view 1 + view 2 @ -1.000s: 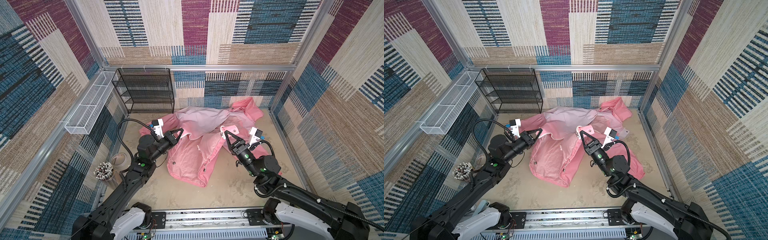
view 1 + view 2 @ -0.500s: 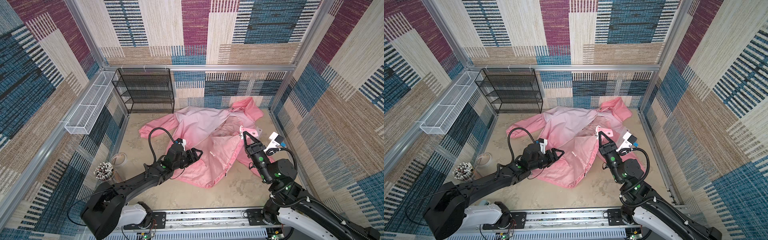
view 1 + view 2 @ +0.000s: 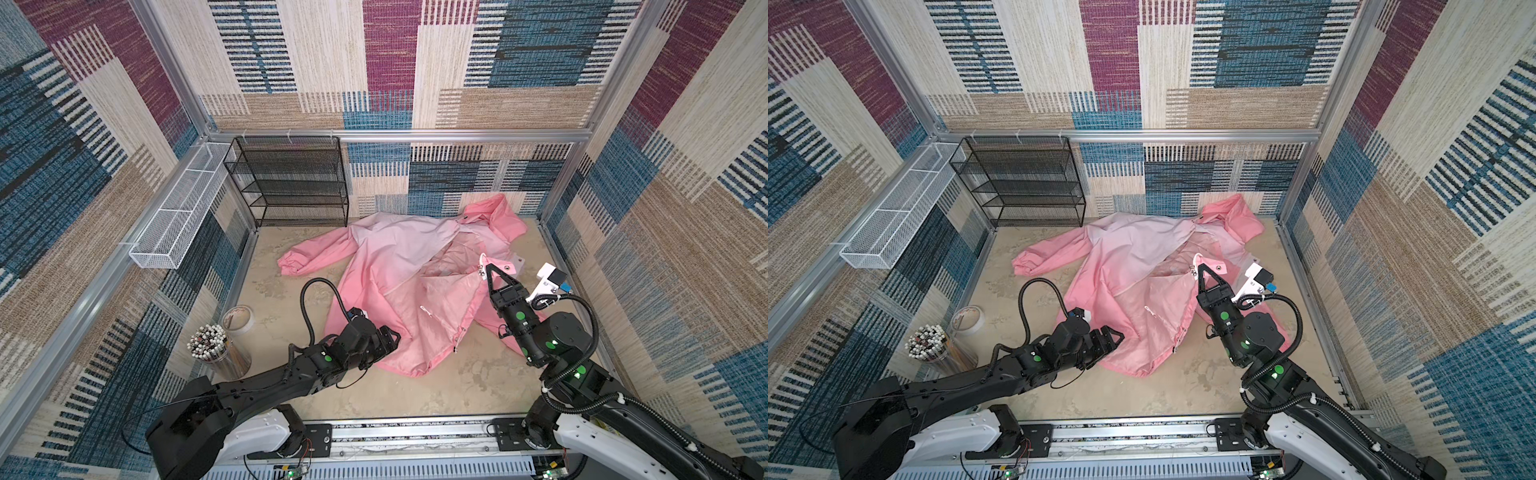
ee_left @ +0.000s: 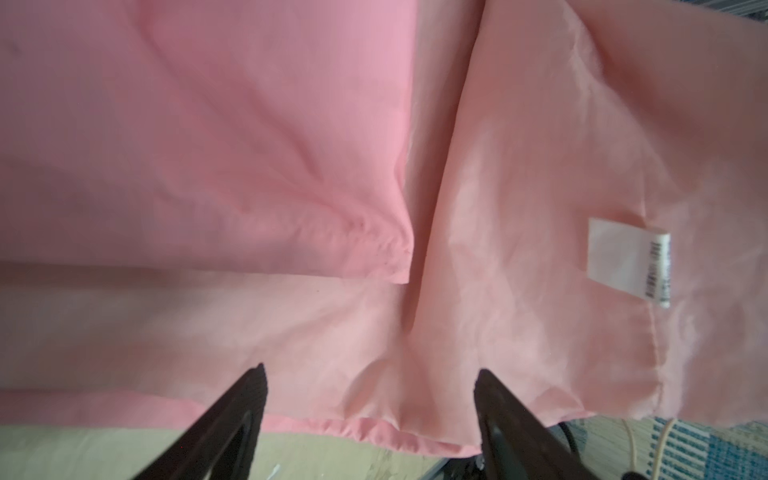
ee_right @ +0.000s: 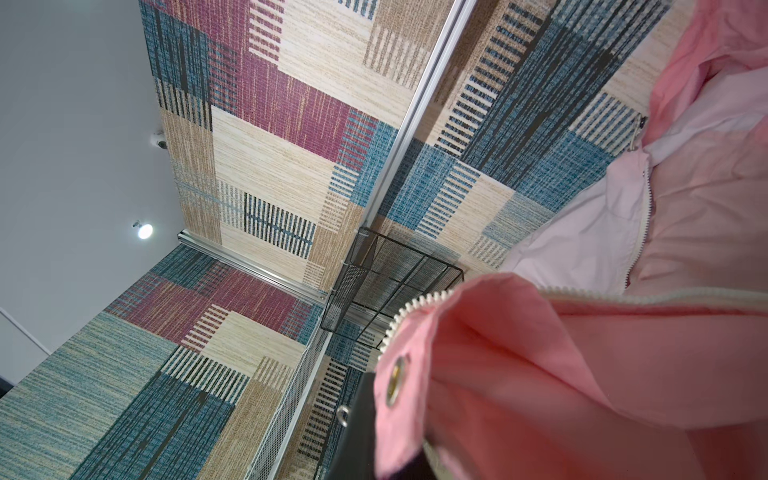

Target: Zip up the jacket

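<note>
**mika:** Pink nylon all over the floor, lol. The jacket [image 3: 386, 266] is lying spread out and unzipped, starting just in front of the black wire rack [image 3: 291, 183] and running off to the rack's right. Which step is this?

**joss:** Lining-up stage, I'd say, nothing is getting zipped yet. Going left to right: the left gripper [image 3: 390, 338] is hovering well in front of the rack, over the jacket's hem. Its jaws are standing wide apart and pinching nothing. Its wrist camera is just showing lining and a white care label [image 4: 615, 257].

**mika:** And the other one?

**joss:** The right gripper [image 3: 487, 270], far off to the rack's right, is clamping the jacket's front edge beside a metal eyelet [image 5: 395, 380]. It's holding the white zipper [image 5: 419, 307] teeth up off the floor.

**mika:** Next?

**joss:** I'm guessing the left one is going to need a pinch on the opposite front edge, low down. Then both bottom zipper ends are going to have to meet before anything slides. The fabric is looking thin and slippery, so grab close to the teeth.
</note>
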